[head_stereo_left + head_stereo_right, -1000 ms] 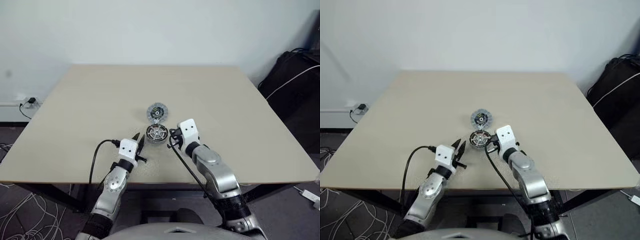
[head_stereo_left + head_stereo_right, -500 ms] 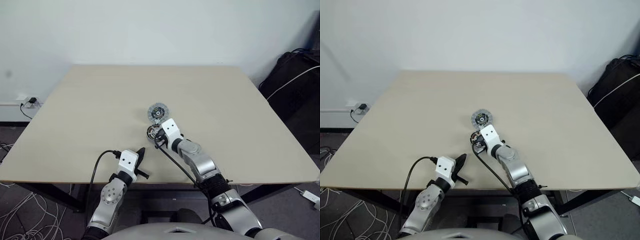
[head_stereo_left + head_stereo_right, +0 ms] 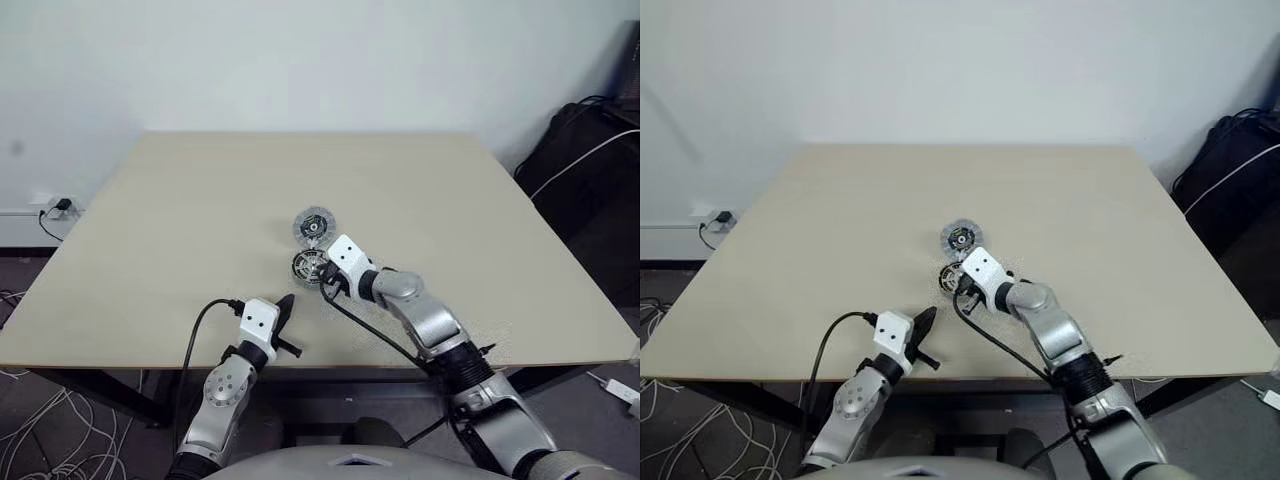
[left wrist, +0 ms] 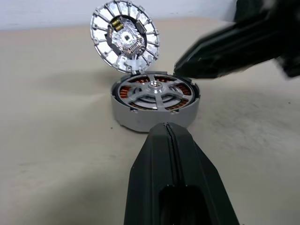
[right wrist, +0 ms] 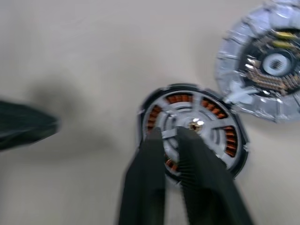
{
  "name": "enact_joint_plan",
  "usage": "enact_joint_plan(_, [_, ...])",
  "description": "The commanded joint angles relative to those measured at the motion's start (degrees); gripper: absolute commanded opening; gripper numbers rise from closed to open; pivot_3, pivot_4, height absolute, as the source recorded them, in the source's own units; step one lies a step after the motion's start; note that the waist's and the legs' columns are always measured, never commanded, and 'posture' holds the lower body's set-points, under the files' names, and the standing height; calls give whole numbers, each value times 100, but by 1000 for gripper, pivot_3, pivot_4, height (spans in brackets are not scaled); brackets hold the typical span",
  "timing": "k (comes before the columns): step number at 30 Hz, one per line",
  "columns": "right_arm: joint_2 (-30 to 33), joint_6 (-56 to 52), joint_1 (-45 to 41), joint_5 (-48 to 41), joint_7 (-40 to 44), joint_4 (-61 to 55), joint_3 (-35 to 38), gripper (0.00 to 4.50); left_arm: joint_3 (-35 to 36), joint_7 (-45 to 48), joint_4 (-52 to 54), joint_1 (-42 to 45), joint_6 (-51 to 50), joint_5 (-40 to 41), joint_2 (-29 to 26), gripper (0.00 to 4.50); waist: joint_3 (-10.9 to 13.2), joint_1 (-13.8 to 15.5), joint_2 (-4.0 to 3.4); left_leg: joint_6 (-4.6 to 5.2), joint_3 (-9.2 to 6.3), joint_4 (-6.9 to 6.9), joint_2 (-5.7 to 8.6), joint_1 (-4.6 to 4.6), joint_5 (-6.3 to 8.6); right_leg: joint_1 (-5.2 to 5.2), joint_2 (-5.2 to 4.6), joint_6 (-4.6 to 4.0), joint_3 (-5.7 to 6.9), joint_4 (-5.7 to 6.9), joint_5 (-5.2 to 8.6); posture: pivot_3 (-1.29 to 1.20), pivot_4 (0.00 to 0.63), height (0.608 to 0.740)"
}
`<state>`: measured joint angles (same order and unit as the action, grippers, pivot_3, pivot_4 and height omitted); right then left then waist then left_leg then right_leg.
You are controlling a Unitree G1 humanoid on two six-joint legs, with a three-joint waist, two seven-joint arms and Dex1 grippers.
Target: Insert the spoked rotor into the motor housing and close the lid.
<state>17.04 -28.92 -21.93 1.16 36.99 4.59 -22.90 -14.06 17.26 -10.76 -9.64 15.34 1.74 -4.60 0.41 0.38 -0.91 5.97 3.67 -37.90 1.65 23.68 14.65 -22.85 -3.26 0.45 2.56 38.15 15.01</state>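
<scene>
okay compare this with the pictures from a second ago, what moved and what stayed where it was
The left gripper pulled back from the motor housing toward the table's near edge, fingers shut. The right gripper swung from the housing's right side to above it, its slightly parted fingertips now over the spoked rotor seated inside. Nothing was picked up. The housing, the rotor and the open lid stayed put.

A beige table (image 3: 180, 210) stands against a pale wall (image 3: 300, 60). A dark bag (image 3: 590, 170), perhaps a backpack, sits well right of the pincers; loose cables (image 3: 30, 425) lie on the floor (image 3: 20, 270) left of them.
</scene>
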Motion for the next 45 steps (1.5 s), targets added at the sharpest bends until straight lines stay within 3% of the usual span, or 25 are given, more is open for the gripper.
enact_joint_plan(1, [213, -113, -258, 182, 409, -249, -307, 1598, 11, 57, 212, 112, 13, 67, 76, 0, 0, 1, 0, 0, 0, 0, 0, 0, 0, 1, 0, 0, 1, 0, 0, 0, 0, 740])
enact_joint_plan(3, [360, -126, -415, 372, 584, -171, -532, 2232, 4, 78, 192, 116, -2, 56, 87, 0, 0, 4, 0, 0, -1, 0, -1, 0, 0, 0, 0, 0, 1, 1, 0, 0, 0, 740])
enact_joint_plan(23, [267, 567, -1709, 1451, 1442, 1946, -1486, 2232, 31, 120, 230, -68, 20, 160, 329, 0, -1, 32, 0, 0, 0, -3, 1, 2, 0, 0, -3, 0, 1, -1, 0, 0, 0, 740])
enact_joint_plan(26, [289, 695, -1809, 1606, 1560, 2086, -1571, 1666, 23, 109, 221, -93, 36, 173, 373, 0, -2, 41, -1, 0, 0, -3, 1, -1, 0, 2, -4, -1, 2, 2, -1, 0, 0, 740])
enact_joint_plan(31, [188, 802, -1884, 1697, 1611, 2228, -1496, 144, 59, 95, 209, -107, 54, 218, 454, 0, -7, 36, 0, 0, 0, -2, 1, -2, 0, 2, -4, -3, 2, 1, -2, 0, 0, 740])
enact_joint_plan(39, [153, 690, -1814, 1571, 1621, 2106, -1159, 104, 120, 119, 186, -73, 44, 251, 495, 0, -8, 42, 0, 0, 0, -3, 2, -2, 0, 2, -5, -4, 2, 4, -7, 0, 0, 740])
enact_joint_plan(45, [518, -349, -1144, 1179, 1808, 593, -576, 103, 147, 135, 189, -88, 18, 298, 496, 0, -7, 90, 0, 0, 0, -3, 4, 16, 0, -9, -9, -4, 4, -7, -6, 0, 0, 740])
